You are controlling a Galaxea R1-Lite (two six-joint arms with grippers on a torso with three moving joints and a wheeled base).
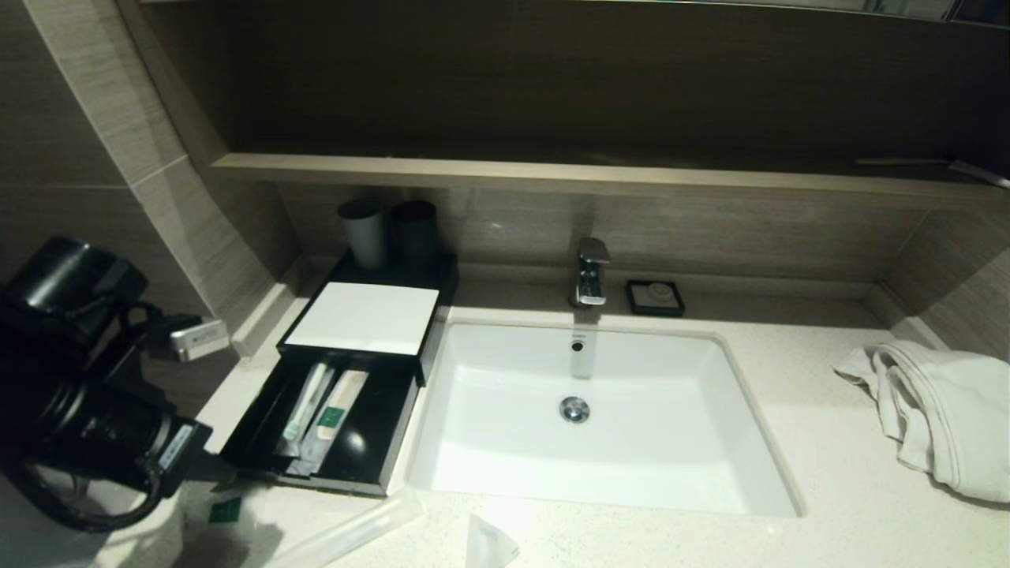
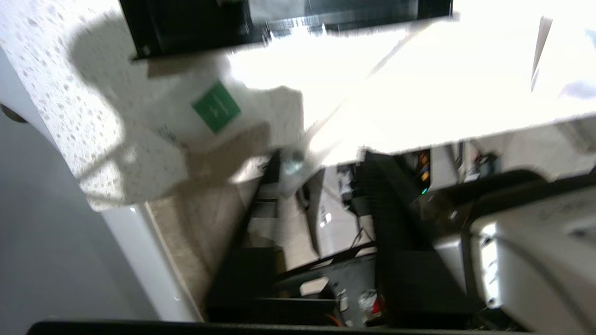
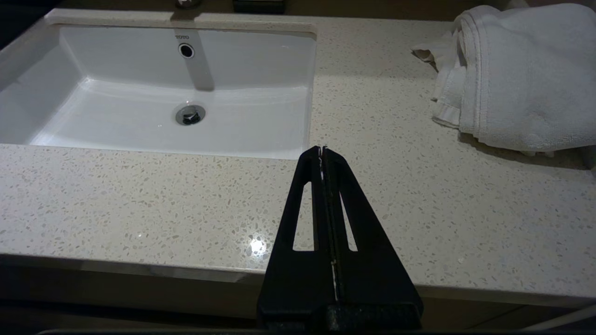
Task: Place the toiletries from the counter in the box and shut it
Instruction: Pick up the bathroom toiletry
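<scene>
The toiletries are thin packets in translucent white wrappers, and I judge them feather-light, limp and slick, likely to slide or buckle rather than lift cleanly. Taking the box [image 1: 361,317] as my landmark: two long packets [image 1: 325,406] already lie in its pulled-out drawer [image 1: 377,442], below the white top panel. Just in front of the drawer's front edge, on the tabletop [image 1: 710,544], lies a short pouch with a green square mark [image 2: 216,106], beside it a long thin packet [image 1: 347,532], and a little further toward the sink [image 1: 600,418] a small folded packet [image 1: 489,544]. I would pinch the pouch across a short edge or at a crimped seal, where the film is doubled and stiffest, and take the long packet near its middle so that it does not droop. My left claw [image 2: 284,163] hangs at the tabletop's front edge, just out from the drawer; its fingers are still a little apart and closing, and I cannot make out anything between them, the pouch lying clear of the tips. My right claw [image 3: 322,151] is parked on the far side of the sink from the box, fingers pressed flat together and holding nothing, near the white towel [image 3: 512,79].
</scene>
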